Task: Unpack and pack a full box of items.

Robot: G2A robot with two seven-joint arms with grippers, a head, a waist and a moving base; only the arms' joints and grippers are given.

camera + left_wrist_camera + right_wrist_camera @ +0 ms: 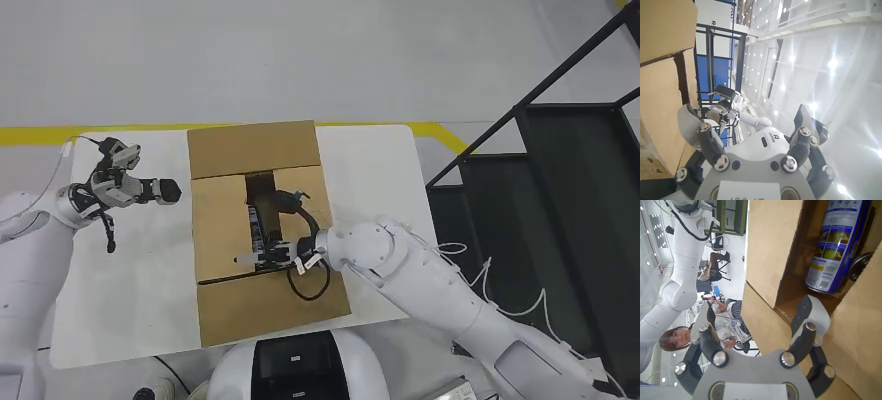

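A cardboard box (pixel 255 160) lies across the middle of the white table (pixel 130 300), its flaps parted around a narrow dark opening. Inside lies a blue spray can (pixel 836 247) beside a black round item (pixel 859 264); the can (pixel 255 225) also shows through the opening from above. My right gripper (pixel 262 257) is open at the near end of the opening. In the right wrist view it (pixel 757 313) straddles a flap's edge (pixel 761 294), one finger inside the box. My left gripper (pixel 168 188) is open and empty, left of the box; the left wrist view shows it (pixel 745 123) beside the box wall (pixel 660 106).
Black metal stairs and a railing (pixel 540 170) stand right of the table. Bare tabletop lies left of the box and in a strip at its right (pixel 370 170). The box's far flap (pixel 255 148) lies folded open.
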